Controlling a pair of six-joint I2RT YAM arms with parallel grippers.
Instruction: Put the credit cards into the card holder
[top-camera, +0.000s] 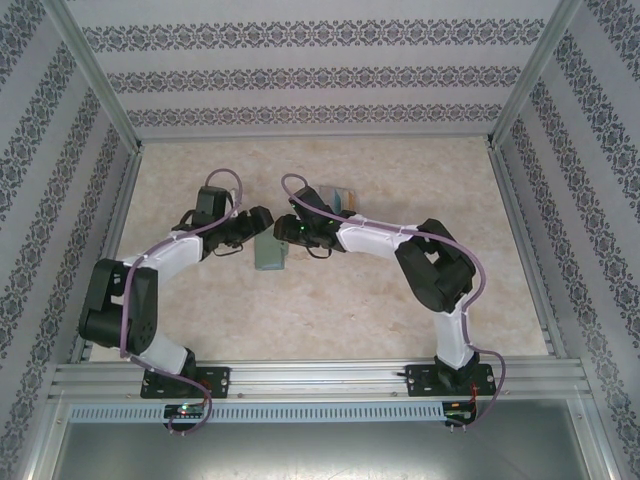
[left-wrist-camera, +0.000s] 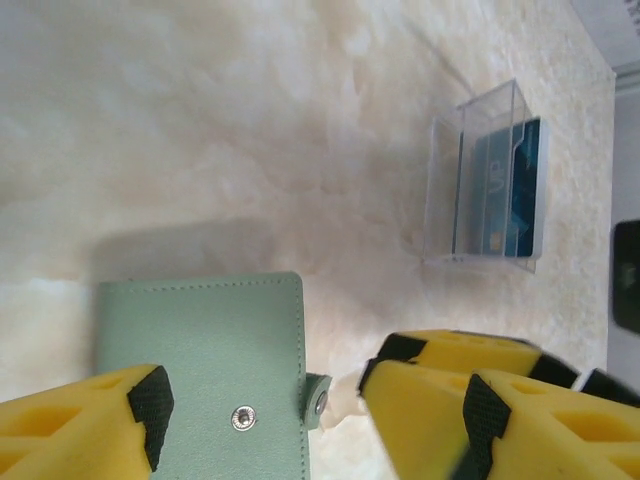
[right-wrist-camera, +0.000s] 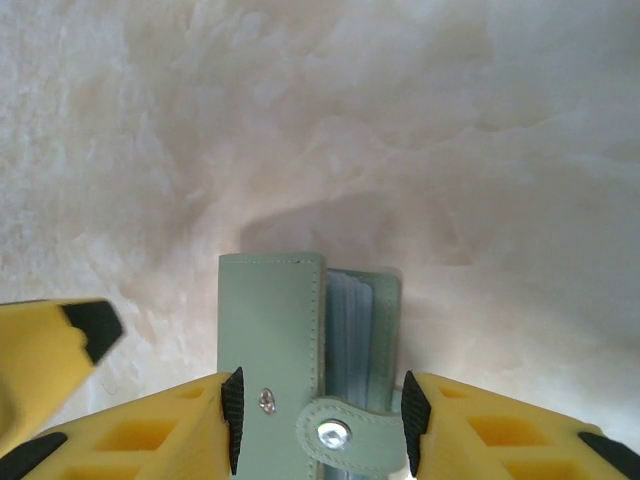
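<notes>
The holder (right-wrist-camera: 270, 320) lies lengthwise between the right tool's (right-wrist-camera: 323, 410) jaws, grip unclear, at mid-table; the left tool (left-wrist-camera: 315, 405) hangs open alongside.

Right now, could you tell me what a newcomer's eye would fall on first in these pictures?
First comes the flat grey-green soft card holder in the middle of the beige marbled table, its snap tab undone, with the yellow-fingered left gripper and right gripper meeting over it. Just beyond it stands a clear plastic box holding a teal card.
</notes>
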